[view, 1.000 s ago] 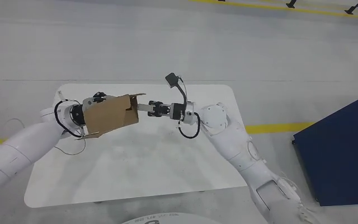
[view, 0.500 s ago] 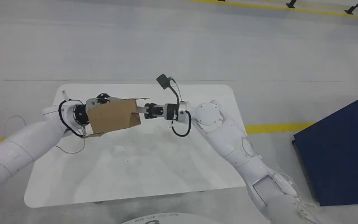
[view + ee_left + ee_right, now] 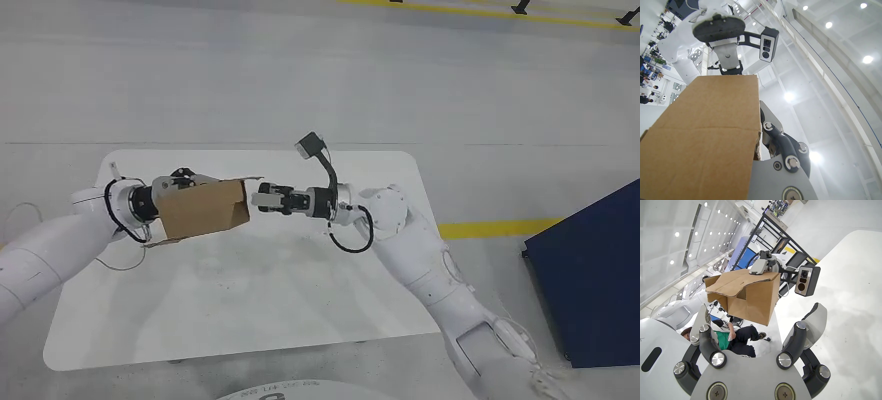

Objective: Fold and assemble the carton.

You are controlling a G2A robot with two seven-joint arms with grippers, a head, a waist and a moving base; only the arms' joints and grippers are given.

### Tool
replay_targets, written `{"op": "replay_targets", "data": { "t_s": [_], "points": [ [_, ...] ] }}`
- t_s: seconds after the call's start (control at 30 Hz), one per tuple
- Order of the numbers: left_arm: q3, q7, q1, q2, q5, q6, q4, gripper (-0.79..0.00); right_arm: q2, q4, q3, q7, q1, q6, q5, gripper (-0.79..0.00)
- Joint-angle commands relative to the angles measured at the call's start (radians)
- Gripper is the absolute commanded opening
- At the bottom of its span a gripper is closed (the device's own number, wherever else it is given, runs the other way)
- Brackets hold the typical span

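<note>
Holding aloft: carton [image 3: 203,207], brown cardboard, lifted clear of the white table [image 3: 330,300], hanging over its far left part in the top view.
At the left gripper [image 3: 757,271]: clenched hard on the carton wall, at the end away from the other arm. One finger [image 3: 758,267] pressed flat on the outer panel, the other hidden by cardboard.
From the left wrist: looking straight along a plain carton panel with one crease across it. Own metal finger [image 3: 770,123] sitting right beside the panel's edge.
At the right gripper [image 3: 262,197]: released, spread wide, gripping nothing. Parked just beside the carton's open end, level with it and pointing right at it.
On the right fingers [image 3: 816,313]: well apart in the right wrist view, with open air before the cardboard.
Open end: turned toward the right gripper, partly covered by a ragged-edged flap [image 3: 725,285] folded partway across. Small dark opening showing next to that flap.
Carton attitude: roughly level in the top view, long side running from one gripper to the other.
Contact on the right side: too close to call from the top view, apart in the wrist view.
Around the table: grey floor, yellow line [image 3: 490,228] off to the right, blue cabinet [image 3: 600,270] at the right edge.
</note>
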Motion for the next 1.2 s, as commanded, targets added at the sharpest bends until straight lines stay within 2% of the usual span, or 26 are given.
{"op": "replay_targets", "data": {
  "t_s": [0.0, 0.3, 0.63, 0.8, 1.0, 1.17],
  "points": [
    [0.002, 0.0, -0.001, -0.004, 0.009, 0.0, 0.006, -0.785, 0.0, -0.006, 0.0, -0.001, -0.003, 0.0, -0.009, 0.0],
    [0.004, 0.007, -0.004, -0.022, 0.035, 0.007, 0.042, -0.785, 0.001, -0.028, 0.0, -0.021, -0.013, 0.003, -0.064, 0.0],
    [-0.006, -0.005, -0.005, -0.03, 0.053, -0.005, 0.049, -0.785, -0.009, -0.037, -0.047, -0.114, 0.014, 0.164, -0.239, 0.0],
    [-0.009, -0.009, -0.001, -0.03, 0.054, -0.009, 0.045, -0.785, -0.015, -0.037, -0.064, -0.129, 0.023, 0.197, -0.266, 0.0],
    [-0.009, -0.014, 0.0, -0.026, 0.039, -0.014, 0.028, -0.785, -0.019, -0.034, -0.077, -0.122, 0.031, 0.2, -0.272, 0.0],
    [-0.009, -0.018, 0.005, -0.022, 0.003, -0.018, 0.015, -0.785, -0.015, -0.021, -0.04, -0.083, 0.017, 0.105, -0.168, 0.0]
  ]
}}
